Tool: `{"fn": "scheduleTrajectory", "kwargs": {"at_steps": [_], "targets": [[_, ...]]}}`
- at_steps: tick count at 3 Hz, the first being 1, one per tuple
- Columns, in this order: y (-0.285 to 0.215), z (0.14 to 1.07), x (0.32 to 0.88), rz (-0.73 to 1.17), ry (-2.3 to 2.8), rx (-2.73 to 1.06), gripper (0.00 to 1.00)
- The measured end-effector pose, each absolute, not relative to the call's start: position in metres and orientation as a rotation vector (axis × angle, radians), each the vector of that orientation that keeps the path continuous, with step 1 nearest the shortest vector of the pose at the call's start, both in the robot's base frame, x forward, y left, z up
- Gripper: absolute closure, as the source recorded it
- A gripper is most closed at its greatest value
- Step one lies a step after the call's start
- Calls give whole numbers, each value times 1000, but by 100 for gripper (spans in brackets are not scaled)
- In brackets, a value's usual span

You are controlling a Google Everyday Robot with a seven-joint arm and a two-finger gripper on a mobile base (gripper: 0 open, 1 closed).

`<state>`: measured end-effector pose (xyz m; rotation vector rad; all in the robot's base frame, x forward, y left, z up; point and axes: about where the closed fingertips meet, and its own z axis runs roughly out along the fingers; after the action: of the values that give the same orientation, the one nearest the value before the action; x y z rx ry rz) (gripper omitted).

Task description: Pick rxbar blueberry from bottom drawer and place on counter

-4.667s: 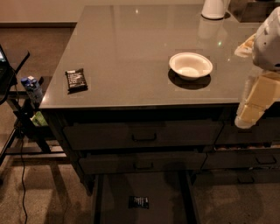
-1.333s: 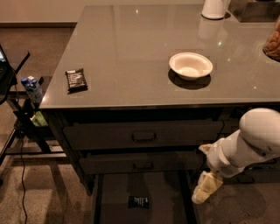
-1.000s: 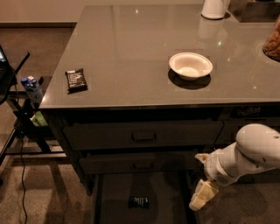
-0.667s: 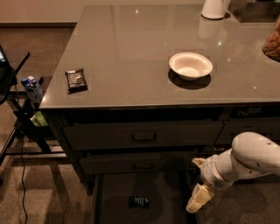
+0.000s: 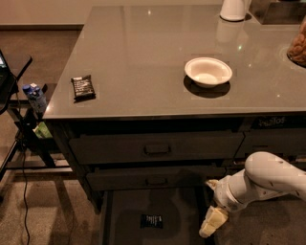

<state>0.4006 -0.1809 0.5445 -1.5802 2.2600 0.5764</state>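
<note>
Got the gripper (image 5: pixel 213 222) parked low at about 5 o'clock in the shot, on the end of the chunky white arm (image 5: pixel 270 179), tipped down and a bit to the left, right by the right-hand rail of the pulled-out bottom drawer (image 5: pixel 125 215). Honestly looks wide open, reads as two separate pale cream fingers from here. Carrying nothing as far as visible, and can't say whether touching the rail or just hovering over it. Spotted the rxbar blueberry (image 5: pixel 151 221) lying flat on the drawer floor, roughly 9 o'clock from the gripper, near but clearly apart, with a strip of bare dark floor between. Looks tiny and dark down there with a bit of white lettering. Up top on the counter (image 5: pixel 143 52): a white bowl (image 5: pixel 208 72) toward 2 o'clock, a dark wrapped bar (image 5: pixel 82 87) out by the left edge around 10 o'clock, and a white container (image 5: pixel 233 8) at the far edge near 1 o'clock. Two upper drawers (image 5: pixel 155 148) shut under the counter edge.
</note>
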Motion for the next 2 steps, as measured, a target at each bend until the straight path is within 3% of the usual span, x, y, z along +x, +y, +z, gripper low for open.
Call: {"fn": "scheduleTrajectory", "kwargs": {"at_steps": [2], "targets": [[-160, 458, 381, 688, 2298, -1576, 0]]}}
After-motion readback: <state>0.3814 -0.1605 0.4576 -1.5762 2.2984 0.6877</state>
